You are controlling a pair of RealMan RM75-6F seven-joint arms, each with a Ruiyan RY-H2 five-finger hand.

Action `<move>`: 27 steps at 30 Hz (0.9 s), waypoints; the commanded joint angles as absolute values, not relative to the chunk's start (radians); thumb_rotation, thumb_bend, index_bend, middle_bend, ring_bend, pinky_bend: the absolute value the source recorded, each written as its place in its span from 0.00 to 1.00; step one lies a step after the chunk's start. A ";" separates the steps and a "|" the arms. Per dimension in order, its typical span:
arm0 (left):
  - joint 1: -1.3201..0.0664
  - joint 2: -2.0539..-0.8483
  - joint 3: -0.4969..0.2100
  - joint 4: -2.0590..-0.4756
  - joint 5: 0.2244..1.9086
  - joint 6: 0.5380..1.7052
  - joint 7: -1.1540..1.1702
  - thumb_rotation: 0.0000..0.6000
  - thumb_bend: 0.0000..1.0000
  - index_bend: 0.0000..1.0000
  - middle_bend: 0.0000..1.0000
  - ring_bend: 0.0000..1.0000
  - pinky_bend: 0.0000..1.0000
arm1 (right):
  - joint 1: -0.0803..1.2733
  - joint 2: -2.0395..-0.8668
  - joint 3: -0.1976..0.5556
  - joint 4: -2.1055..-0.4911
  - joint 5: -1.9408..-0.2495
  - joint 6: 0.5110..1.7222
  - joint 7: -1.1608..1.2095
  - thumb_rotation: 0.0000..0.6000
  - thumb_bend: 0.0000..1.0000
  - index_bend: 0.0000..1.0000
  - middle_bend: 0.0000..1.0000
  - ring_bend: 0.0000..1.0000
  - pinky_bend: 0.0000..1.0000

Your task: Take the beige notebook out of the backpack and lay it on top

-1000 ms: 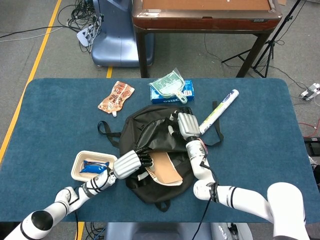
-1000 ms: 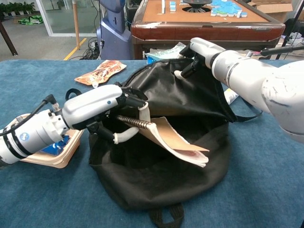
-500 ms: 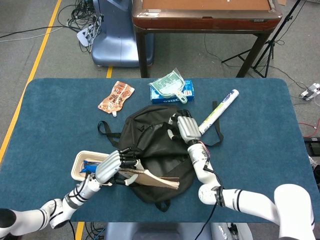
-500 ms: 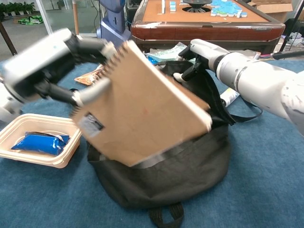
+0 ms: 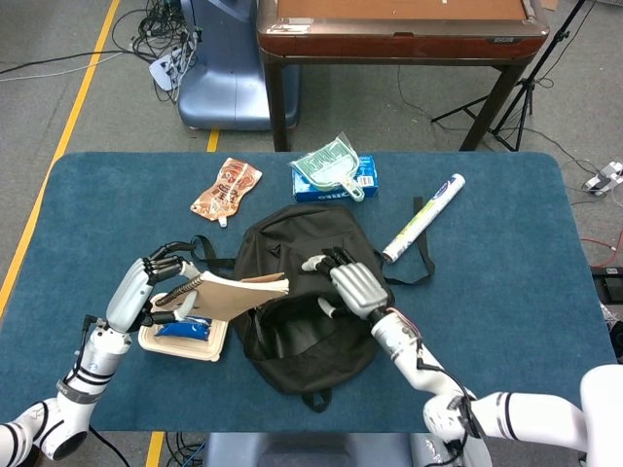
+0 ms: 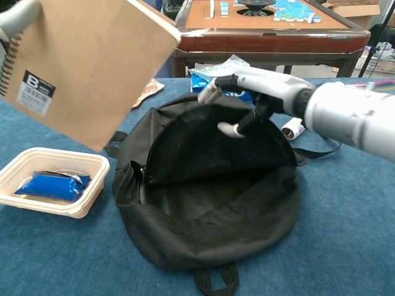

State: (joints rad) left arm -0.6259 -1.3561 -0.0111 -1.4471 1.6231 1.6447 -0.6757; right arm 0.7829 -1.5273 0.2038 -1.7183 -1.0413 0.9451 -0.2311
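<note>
Left hand (image 5: 146,288) gripping beige notebook (image 6: 80,68) at upper left; right hand (image 5: 348,282), fingers spread, letting go of black backpack (image 6: 210,203) flap.

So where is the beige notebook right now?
The beige notebook is out of the backpack, held up by the left hand on the left side, above the tray with the blue packet.

We see even, bright indoor light from overhead in both views, shadows soft and short. The head view is sharp, with slight bending at the edges. In the chest view the notebook (image 6: 86,68) sits close to the lens and looks soft; no glare.
</note>
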 commanded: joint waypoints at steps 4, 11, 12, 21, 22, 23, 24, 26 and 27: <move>-0.621 -1.330 -0.065 -1.440 1.583 1.597 -0.667 1.00 0.45 0.67 0.75 0.50 0.22 | 0.702 -1.390 0.072 -1.864 -1.307 1.001 -0.225 1.00 0.18 0.00 0.00 0.00 0.00; -0.666 -1.353 -0.126 -1.402 1.557 1.505 -0.606 1.00 0.45 0.66 0.75 0.50 0.22 | 0.619 -1.293 0.014 -1.932 -1.480 1.120 -0.144 1.00 0.14 0.00 0.00 0.00 0.00; -0.676 -1.363 -0.136 -1.390 1.551 1.490 -0.589 1.00 0.45 0.66 0.75 0.50 0.22 | 0.608 -1.280 0.010 -1.940 -1.497 1.138 -0.135 1.00 0.14 0.00 0.00 0.00 0.00; -0.792 -1.516 -0.211 -1.204 1.512 1.348 -0.476 1.00 0.45 0.66 0.75 0.49 0.22 | 0.526 -1.196 0.009 -1.972 -1.605 1.281 -0.091 1.00 0.14 0.00 0.00 0.00 0.00; -0.805 -1.535 -0.214 -1.176 1.510 1.333 -0.460 1.00 0.45 0.65 0.75 0.49 0.22 | 0.521 -1.192 0.012 -1.972 -1.604 1.285 -0.087 1.00 0.14 0.00 0.00 0.00 0.00; -0.820 -1.564 -0.218 -1.132 1.511 1.322 -0.438 1.00 0.45 0.65 0.75 0.49 0.22 | 0.516 -1.188 0.016 -1.973 -1.601 1.291 -0.081 1.00 0.14 0.00 0.00 0.00 0.00; -0.831 -1.589 -0.219 -1.091 1.514 1.318 -0.416 1.00 0.45 0.65 0.75 0.49 0.22 | 0.512 -1.187 0.019 -1.973 -1.599 1.294 -0.076 1.00 0.14 0.00 0.00 0.00 0.00; -0.852 -1.648 -0.213 -0.990 1.528 1.318 -0.370 1.00 0.45 0.64 0.74 0.49 0.22 | 0.505 -1.183 0.023 -1.971 -1.597 1.299 -0.066 1.00 0.14 0.00 0.00 0.00 0.00; -0.858 -1.671 -0.206 -0.947 1.538 1.320 -0.350 1.00 0.45 0.64 0.73 0.49 0.22 | 0.501 -1.183 0.025 -1.970 -1.598 1.303 -0.063 1.00 0.14 0.00 0.00 0.00 0.00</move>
